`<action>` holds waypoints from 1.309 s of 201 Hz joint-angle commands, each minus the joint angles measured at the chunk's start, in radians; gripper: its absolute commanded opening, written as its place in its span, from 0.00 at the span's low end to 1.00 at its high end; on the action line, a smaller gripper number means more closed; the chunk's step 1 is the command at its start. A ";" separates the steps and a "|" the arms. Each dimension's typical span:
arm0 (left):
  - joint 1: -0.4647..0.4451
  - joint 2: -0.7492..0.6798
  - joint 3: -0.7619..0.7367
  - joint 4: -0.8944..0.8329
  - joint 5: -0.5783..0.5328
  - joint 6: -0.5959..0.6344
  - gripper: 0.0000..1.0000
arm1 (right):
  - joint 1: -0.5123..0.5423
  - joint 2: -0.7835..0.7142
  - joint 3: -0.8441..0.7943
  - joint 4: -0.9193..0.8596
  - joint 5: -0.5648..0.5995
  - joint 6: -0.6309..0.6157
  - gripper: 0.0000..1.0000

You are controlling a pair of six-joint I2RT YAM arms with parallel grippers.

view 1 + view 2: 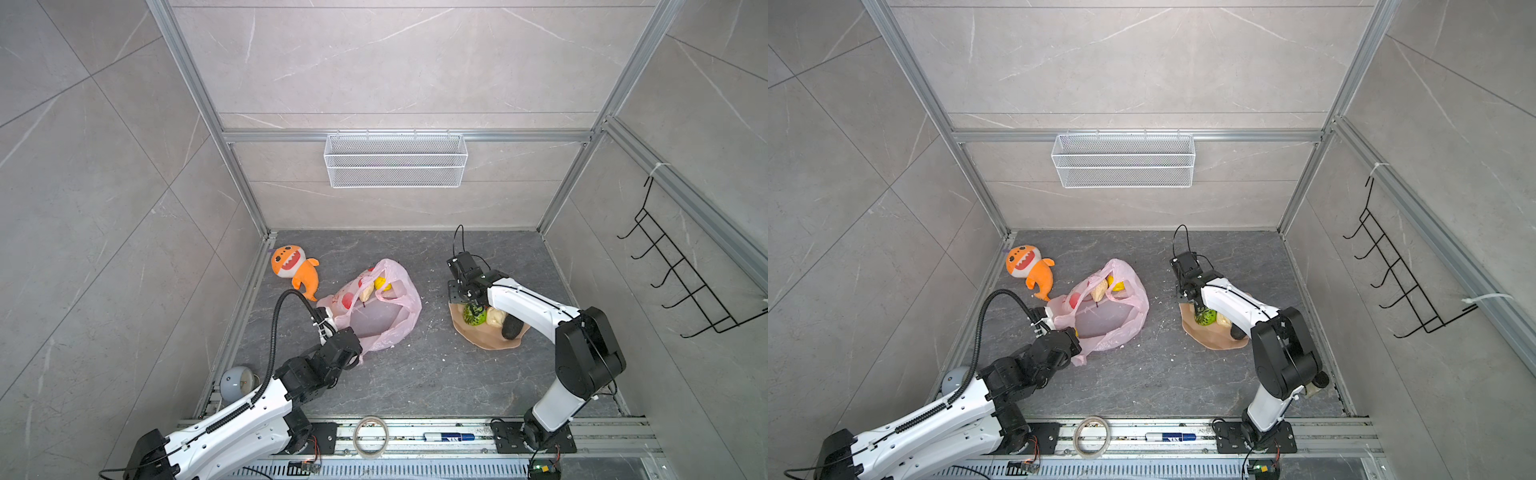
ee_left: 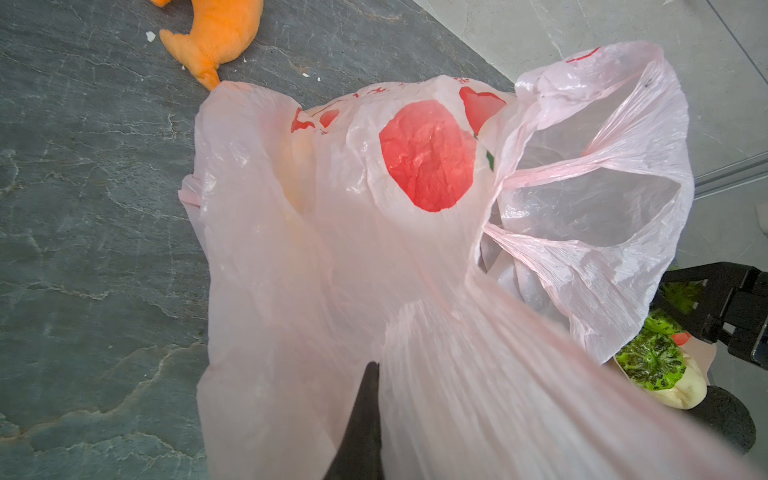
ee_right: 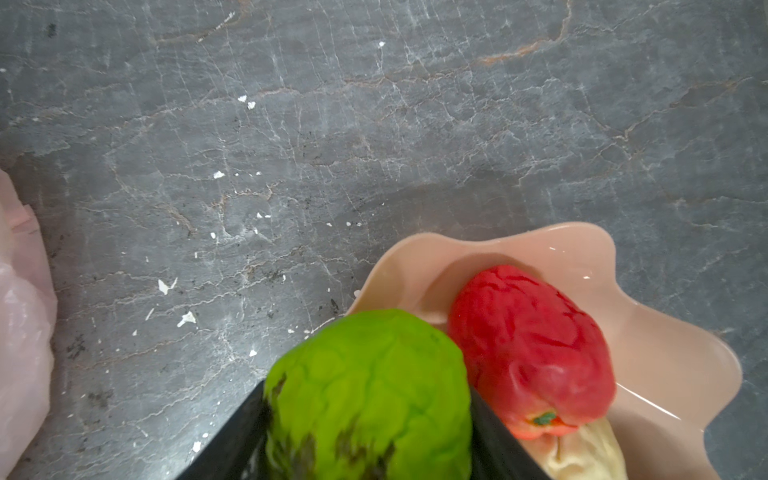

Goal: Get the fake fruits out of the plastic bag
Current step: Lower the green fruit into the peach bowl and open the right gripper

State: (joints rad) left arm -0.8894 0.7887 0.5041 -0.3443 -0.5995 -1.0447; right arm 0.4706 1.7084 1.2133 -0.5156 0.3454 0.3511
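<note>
Looking down in both top views, the plastic bag (image 1: pixel 405 316) lies slumped at the centre of the frame on the dark tabletop (image 1: pixel 415 374), its mouth spread wide. The left pincer (image 1: pixel 329 328) is squeezed fully together on the bag's lower-left rim, pinching film only. Toward the upper side of the bag, a cream lump (image 1: pixel 365 293) and a yellow lemon (image 1: pixel 382 284) show inside the mouth. Right of centre, the right pincer (image 1: pixel 1200 311) has its jaws spread about halfway and clamped on a green bumpy ball (image 1: pixel 1207 318). It holds the ball over a peach bowl (image 1: pixel 1219 344) that already contains a cream piece (image 1: pixel 494 318) and a dark avocado (image 1: pixel 512 327).

From the left wrist, the bag's film (image 2: pixel 332 249) is thin, crinkled and slack, drawn in taut pleats toward one black finger (image 2: pixel 365 419). It probably weighs almost nothing, slides easily and could tear under a hard pull. The rim or a handle loop (image 2: pixel 561 168) looks the safest hold.

From the right wrist, both fingers press the ball's (image 3: pixel 370 395) sides; whether it rests in the bowl (image 3: pixel 673 332) I cannot tell. A red fruit (image 3: pixel 528 349) lies against it. The wrinkled skins suggest light, squashy pieces, best gripped gently across the widest part.
</note>
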 commanded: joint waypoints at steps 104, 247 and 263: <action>0.004 0.004 0.001 -0.001 -0.010 0.000 0.00 | -0.023 0.031 0.008 0.000 0.024 0.014 0.51; 0.004 0.003 0.003 0.004 -0.010 0.009 0.00 | -0.027 0.045 0.015 -0.020 0.032 0.017 0.65; 0.004 0.002 0.003 0.004 -0.010 0.011 0.00 | -0.027 0.043 0.016 -0.022 0.035 0.017 0.66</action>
State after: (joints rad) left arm -0.8894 0.7933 0.5041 -0.3443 -0.5995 -1.0443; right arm 0.4480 1.7416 1.2137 -0.5163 0.3546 0.3511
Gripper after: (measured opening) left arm 0.048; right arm 0.662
